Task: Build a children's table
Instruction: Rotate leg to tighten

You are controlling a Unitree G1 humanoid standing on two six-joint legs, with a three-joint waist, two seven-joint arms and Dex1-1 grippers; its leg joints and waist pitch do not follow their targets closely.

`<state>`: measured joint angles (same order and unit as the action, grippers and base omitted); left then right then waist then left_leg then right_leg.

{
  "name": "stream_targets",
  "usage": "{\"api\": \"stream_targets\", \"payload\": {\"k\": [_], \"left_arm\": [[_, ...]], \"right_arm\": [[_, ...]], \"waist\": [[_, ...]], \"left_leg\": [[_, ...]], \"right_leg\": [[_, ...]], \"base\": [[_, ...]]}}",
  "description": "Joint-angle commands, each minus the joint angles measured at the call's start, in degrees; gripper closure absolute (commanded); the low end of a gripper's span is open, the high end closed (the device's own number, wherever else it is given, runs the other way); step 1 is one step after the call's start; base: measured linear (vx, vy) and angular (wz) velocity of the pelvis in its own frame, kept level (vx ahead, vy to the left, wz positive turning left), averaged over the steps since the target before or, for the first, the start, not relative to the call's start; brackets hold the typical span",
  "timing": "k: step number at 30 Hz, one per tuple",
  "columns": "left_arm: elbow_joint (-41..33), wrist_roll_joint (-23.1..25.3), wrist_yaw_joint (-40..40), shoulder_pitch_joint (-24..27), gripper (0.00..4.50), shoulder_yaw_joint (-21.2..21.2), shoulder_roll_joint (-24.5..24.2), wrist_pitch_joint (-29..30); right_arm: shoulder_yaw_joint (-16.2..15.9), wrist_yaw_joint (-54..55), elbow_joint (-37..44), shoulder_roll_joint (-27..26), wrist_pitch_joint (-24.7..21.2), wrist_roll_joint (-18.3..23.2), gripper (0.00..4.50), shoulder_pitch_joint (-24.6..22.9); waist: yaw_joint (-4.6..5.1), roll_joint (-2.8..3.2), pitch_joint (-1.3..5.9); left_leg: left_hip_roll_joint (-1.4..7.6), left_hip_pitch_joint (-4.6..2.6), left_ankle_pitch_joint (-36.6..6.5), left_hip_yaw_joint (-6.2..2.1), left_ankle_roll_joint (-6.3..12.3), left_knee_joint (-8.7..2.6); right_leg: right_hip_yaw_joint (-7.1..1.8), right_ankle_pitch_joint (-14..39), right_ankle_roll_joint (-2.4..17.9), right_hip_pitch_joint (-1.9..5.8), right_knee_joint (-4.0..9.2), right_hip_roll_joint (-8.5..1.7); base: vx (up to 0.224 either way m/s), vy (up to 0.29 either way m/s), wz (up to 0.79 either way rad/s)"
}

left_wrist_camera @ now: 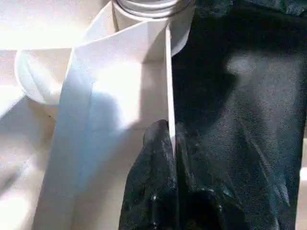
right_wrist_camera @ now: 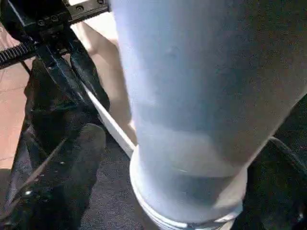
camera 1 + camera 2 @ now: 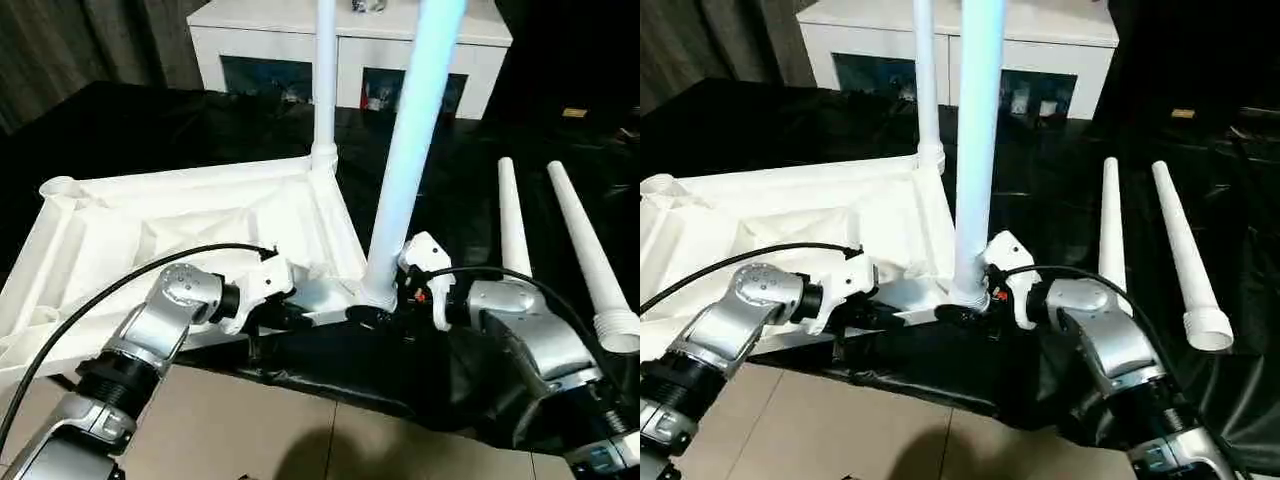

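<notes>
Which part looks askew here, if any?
The near leg in the near corner socket leans to the right, while the far leg stands straight. It looks not fully seated. Two spare legs lie on the black cloth.

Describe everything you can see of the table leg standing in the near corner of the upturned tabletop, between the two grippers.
The near leg is a long, smooth white plastic tube, looking bluish in the light. It stands nearly upright with a slight lean, its wide collared base seated in the round corner socket of the tabletop, its upper end beyond view. The right gripper closes around its base. The left gripper pinches the tabletop's rim beside it.
</notes>
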<state>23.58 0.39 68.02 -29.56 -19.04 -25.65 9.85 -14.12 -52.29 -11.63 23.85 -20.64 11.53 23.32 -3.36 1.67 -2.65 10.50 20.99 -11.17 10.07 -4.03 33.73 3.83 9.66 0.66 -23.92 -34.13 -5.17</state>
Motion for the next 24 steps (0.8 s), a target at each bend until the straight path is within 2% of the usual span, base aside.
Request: {"api": "stream_targets", "payload": {"k": [1,6,7,8,12,17,21,23,24], "left_arm": [[-2.61,-1.50,1.43,-0.69,4.50,0.08,0.52,-1.82],[-1.96,-1.28,1.26,-0.99,4.50,0.10,0.63,-2.11],[-1.81,-1.25,1.23,-1.05,4.50,0.10,0.64,-2.19],[-1.65,-1.20,1.17,-1.11,4.50,0.09,0.64,-2.29],[-1.10,-1.08,0.90,-1.31,4.50,0.12,0.70,-2.57],[-0.84,-1.15,0.79,-1.38,4.50,0.28,0.81,-2.62],[-0.27,-1.70,0.39,-1.31,4.50,0.83,1.27,-2.18],[2.27,-0.17,-4.15,-1.81,4.50,1.29,2.55,-0.69],[2.27,-0.17,-4.15,-1.81,4.50,1.29,2.55,-0.69]], "right_arm": [[-0.42,0.43,-0.75,-0.50,1.11,-0.88,0.55,1.14],[-0.82,1.34,-2.61,-0.59,2.38,-2.57,1.02,1.28],[-0.94,1.40,-2.94,-0.57,2.71,-2.91,1.02,1.32],[-1.02,1.48,-3.29,-0.58,3.00,-3.18,1.24,1.35],[-0.87,2.18,-4.87,-1.04,3.98,-3.73,1.57,1.47],[0.18,2.96,-5.93,-2.27,4.01,-3.11,1.73,1.75],[2.43,4.32,-7.17,-4.68,3.48,-1.06,1.74,1.19],[5.51,10.72,-10.23,-8.20,2.75,-0.24,1.75,1.12],[5.51,10.72,-10.23,-8.20,2.75,-0.24,1.75,1.12]], "waist": [[0.03,-0.05,3.69],[0.02,-0.03,3.89],[0.02,0.04,3.88],[0.05,-0.02,3.85],[0.06,-0.02,3.89],[0.14,0.04,3.83],[0.35,-0.01,3.84],[0.58,0.11,3.80],[0.75,0.07,3.71]], "left_leg": [[2.31,-0.39,-10.05,-0.43,2.69,-3.92],[2.16,-0.30,-7.90,-0.36,3.64,-3.59],[2.20,-0.29,-7.90,-0.40,3.67,-3.60],[2.17,-0.27,-8.03,-0.36,3.70,-3.60],[2.18,-0.29,-8.37,-0.38,3.79,-3.55],[2.18,-0.31,-9.25,-0.41,3.45,-3.55],[2.10,-0.19,-9.90,-0.47,3.01,-3.56],[2.08,-0.23,-10.37,-0.46,2.67,-3.60],[2.01,-0.31,-10.79,-0.45,2.14,-3.67]], "right_leg": [[-2.53,7.13,14.05,3.70,3.13,-2.83],[-2.42,3.47,15.15,3.84,2.75,-2.75],[-2.39,3.48,15.16,3.85,2.71,-2.77],[-2.39,3.65,15.11,3.84,2.76,-2.72],[-2.39,4.24,15.08,3.88,2.77,-2.78],[-2.39,5.35,15.02,3.83,2.82,-2.74],[-2.38,6.61,14.75,3.93,2.88,-2.81],[-2.38,7.28,14.62,3.78,2.97,-2.76],[-2.38,8.48,14.37,3.68,3.20,-2.74]], "base": [[0.000,0.000,0.00],[0.000,0.000,0.00],[0.000,0.000,0.00],[0.000,0.000,0.00],[0.000,0.000,0.00],[0.000,0.000,0.00],[0.000,0.000,0.00],[0.000,0.000,0.00],[0.000,0.000,0.00]]}}
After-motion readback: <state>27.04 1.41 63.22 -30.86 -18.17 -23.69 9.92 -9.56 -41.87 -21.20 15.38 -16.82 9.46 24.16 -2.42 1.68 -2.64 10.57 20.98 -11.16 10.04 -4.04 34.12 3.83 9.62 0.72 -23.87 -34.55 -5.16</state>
